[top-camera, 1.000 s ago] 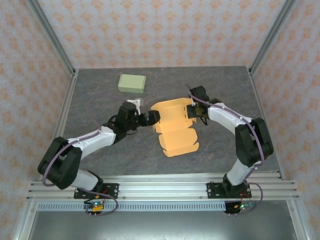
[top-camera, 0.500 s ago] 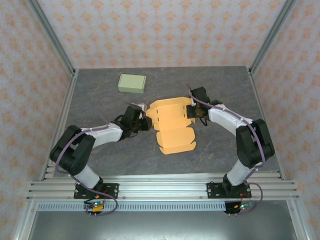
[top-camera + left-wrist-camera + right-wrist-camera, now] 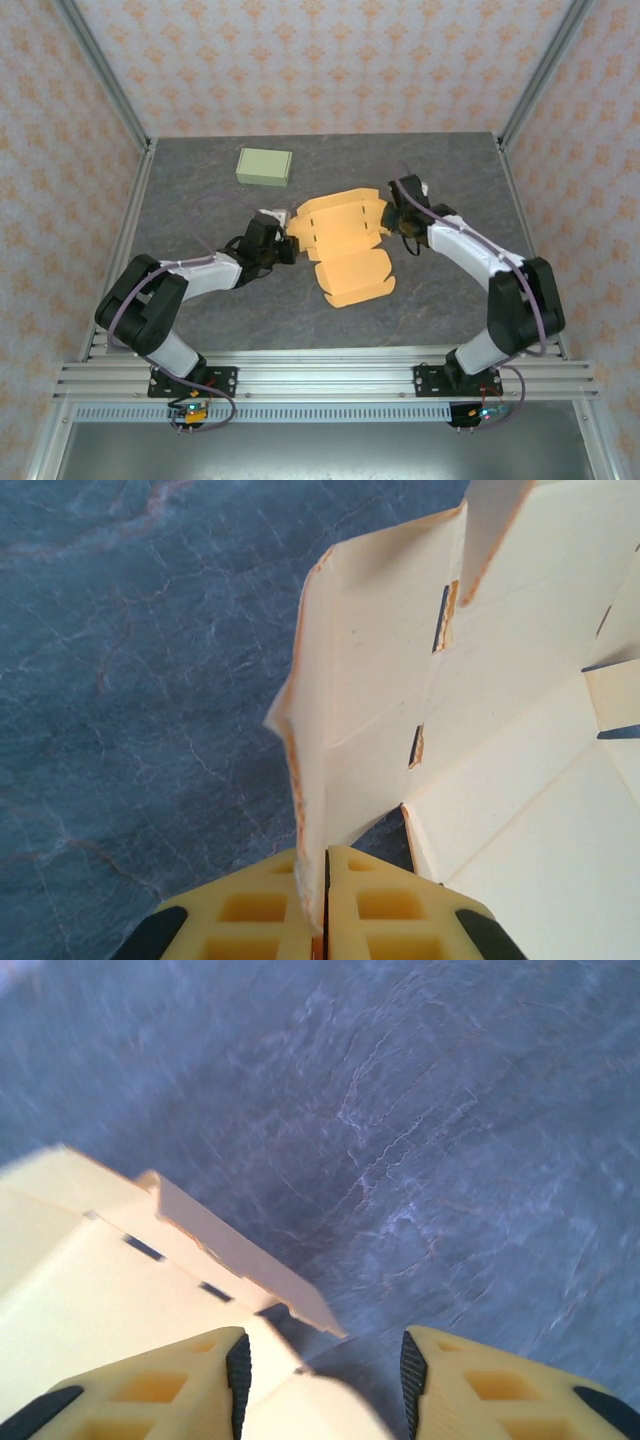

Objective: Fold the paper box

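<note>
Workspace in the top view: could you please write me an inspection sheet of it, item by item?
Surface: grey marbled table.
Job's things: orange paper box, lying open, flaps partly raised.
Clutter: green box at the far left, apart from the work.
Grippers: left gripper shut on a side flap; right gripper open at the opposite edge.
Cables: purple cables along both arms.
Surroundings: patterned walls, metal frame posts.

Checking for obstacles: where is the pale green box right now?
In the top view, the pale green box lies far left on the table, apart from the orange paper box and the left hand.
</note>
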Tool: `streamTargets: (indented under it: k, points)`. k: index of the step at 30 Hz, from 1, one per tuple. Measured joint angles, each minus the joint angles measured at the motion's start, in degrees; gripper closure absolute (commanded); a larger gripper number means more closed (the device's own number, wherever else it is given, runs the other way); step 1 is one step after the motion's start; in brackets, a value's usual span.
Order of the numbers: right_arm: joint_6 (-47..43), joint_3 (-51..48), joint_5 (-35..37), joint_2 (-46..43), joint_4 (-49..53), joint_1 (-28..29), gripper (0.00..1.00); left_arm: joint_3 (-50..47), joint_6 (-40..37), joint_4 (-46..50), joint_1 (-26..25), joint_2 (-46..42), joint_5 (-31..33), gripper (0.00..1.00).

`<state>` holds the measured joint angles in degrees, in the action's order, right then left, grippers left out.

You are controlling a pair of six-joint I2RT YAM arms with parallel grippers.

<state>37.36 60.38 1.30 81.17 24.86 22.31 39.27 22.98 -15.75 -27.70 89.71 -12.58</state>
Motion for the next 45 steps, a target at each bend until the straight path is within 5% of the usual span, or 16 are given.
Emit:
streamTargets:
  k: [2,7,16,21,31,39,45]
  points:
    - [9.62,-0.07,-2.45,-2.43,-0.57,0.33,0.51,0.00,-0.85,-0.59,-0.57,0.00,0.33,0.90]
    - [26.03,-1.33,-8.85,-2.89,-6.71,3.61,0.25,0.00,-2.86,-1.68,-2.32,0.00,1.64,0.91]
    - [46.29,-2.58,-16.92,5.44,-21.31,6.49,0.26,-1.64,-6.25,-6.91,-7.56,-0.70,9.49,0.92]
    - [48.81,1.01,-20.24,12.13,-20.55,6.54,0.28,-3.96,-6.67,-9.90,-7.93,-1.01,12.66,0.91]
    - [47.04,6.12,-18.82,9.40,-15.91,6.34,0.23,-4.63,-7.10,-12.28,-7.96,-1.49,15.26,0.91]
    - [47.60,13.94,-19.65,14.73,-12.37,5.86,0.40,-4.61,-9.09,-12.44,-8.55,-2.60,16.26,0.91]
    - [44.87,14.93,-20.17,18.29,-10.43,5.33,0.74,-4.61,-9.57,-12.35,-8.68,-2.99,17.81,0.91]
